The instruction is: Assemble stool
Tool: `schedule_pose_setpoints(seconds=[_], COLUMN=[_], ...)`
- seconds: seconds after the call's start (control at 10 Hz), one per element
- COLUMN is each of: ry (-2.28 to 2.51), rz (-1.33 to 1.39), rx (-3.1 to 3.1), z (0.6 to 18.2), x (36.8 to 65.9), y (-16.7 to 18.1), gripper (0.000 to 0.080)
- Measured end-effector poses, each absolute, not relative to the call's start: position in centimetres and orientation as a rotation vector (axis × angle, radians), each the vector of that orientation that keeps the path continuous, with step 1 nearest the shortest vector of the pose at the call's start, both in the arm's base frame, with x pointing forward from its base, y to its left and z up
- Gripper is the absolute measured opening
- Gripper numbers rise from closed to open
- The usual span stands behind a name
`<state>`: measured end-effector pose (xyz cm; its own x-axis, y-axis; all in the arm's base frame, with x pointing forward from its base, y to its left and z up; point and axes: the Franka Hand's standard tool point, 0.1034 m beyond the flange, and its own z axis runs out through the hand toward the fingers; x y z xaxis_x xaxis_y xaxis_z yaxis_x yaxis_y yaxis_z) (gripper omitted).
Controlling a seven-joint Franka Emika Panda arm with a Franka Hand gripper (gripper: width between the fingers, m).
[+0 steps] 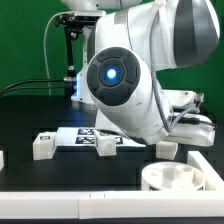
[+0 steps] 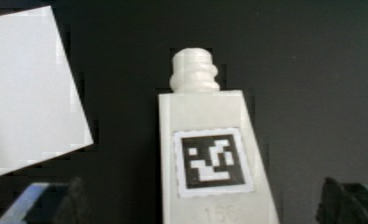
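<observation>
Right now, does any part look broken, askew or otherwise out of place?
Nothing stands out. In the wrist view one leg lies flat on the black table, its peg and tag intact, with the open gripper over it. The seat looks whole too.

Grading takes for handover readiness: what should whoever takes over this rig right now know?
Pincer: open, empty, fingers either side of a tagged leg lying on the table, not touching it.
Seat: on the table, exterior view's right, no leg showing in it.
Loose pieces there: left leg, middle leg, leg near the seat.
Done: nothing visibly joined.
Left: grasp a leg, fit all legs into the seat.
</observation>
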<state>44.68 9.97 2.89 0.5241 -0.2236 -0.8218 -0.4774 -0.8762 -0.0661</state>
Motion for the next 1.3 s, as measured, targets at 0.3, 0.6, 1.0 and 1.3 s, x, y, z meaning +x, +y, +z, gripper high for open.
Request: schedule_pose_setpoints(seconds=[0.3, 0.6, 1.0, 1.3], ry=[0.604, 0.608, 0.627, 0.627], rz=[1.312, 1.316, 1.389, 1.391], rx=[-2.445, -2.440, -2.386, -2.385], z=[1.9, 1.8, 0.9, 0.9], x=[43.9, 43.8, 42.8, 42.7], y=[11.1, 11.0, 11.4, 11.4], gripper=[0.0649, 0.0649, 0.0649, 0.0392])
